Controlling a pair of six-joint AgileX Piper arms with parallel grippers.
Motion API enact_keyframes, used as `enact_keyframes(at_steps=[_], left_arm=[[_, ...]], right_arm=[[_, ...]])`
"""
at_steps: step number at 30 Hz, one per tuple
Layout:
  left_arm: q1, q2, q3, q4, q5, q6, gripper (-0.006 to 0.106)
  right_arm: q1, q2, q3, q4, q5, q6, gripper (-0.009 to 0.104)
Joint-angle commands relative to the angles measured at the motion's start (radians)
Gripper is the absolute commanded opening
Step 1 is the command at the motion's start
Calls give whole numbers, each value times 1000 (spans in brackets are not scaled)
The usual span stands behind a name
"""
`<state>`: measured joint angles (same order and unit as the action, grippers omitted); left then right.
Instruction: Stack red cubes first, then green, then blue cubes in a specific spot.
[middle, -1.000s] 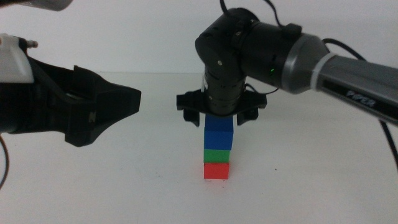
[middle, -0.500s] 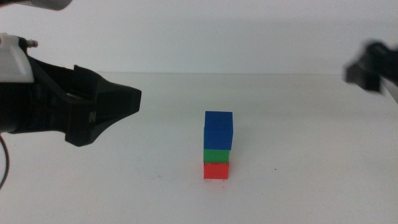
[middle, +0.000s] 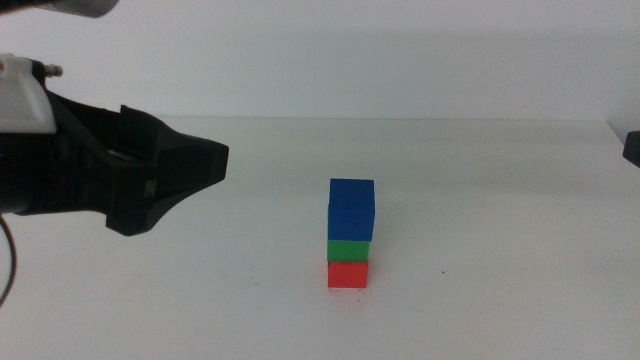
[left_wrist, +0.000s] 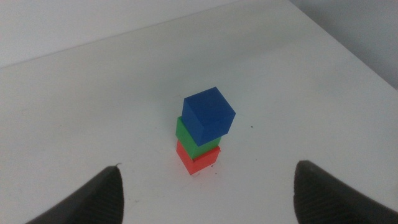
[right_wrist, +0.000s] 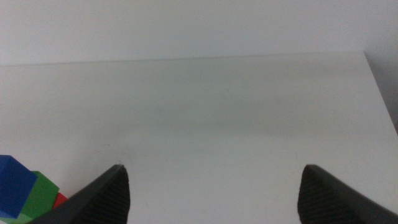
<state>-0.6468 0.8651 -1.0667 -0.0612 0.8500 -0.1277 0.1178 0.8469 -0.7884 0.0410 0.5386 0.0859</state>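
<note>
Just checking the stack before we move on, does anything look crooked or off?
Slightly. The blue cube on top sits twisted and overhangs the green cube, which rests on the red cube. The tower stands on the table, and both grippers, left and right, are open and clear of it.

Right gripper (right_wrist: 211, 186) off the blue cube (middle: 351, 210), jaws apart, now withdrawn to the table's right edge.

Lab bench: bare white table (middle: 480, 300) (plain white backdrop).
</note>
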Motion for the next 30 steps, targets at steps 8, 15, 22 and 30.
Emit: enact_keyframes(at_steps=[8, 15, 22, 30], left_arm=[[1, -4, -9, 9, -17, 0, 94], [136, -94, 230, 10, -394, 0, 94], [446, -305, 483, 118, -497, 0, 94], [595, -671, 825, -7, -567, 0, 94]], right_arm=[[3, -5, 4, -9, -17, -16, 93], [3, -5, 4, -9, -17, -16, 93], [3, -11, 29, -12, -31, -12, 93], [-149, -416, 455, -73, -297, -12, 93]])
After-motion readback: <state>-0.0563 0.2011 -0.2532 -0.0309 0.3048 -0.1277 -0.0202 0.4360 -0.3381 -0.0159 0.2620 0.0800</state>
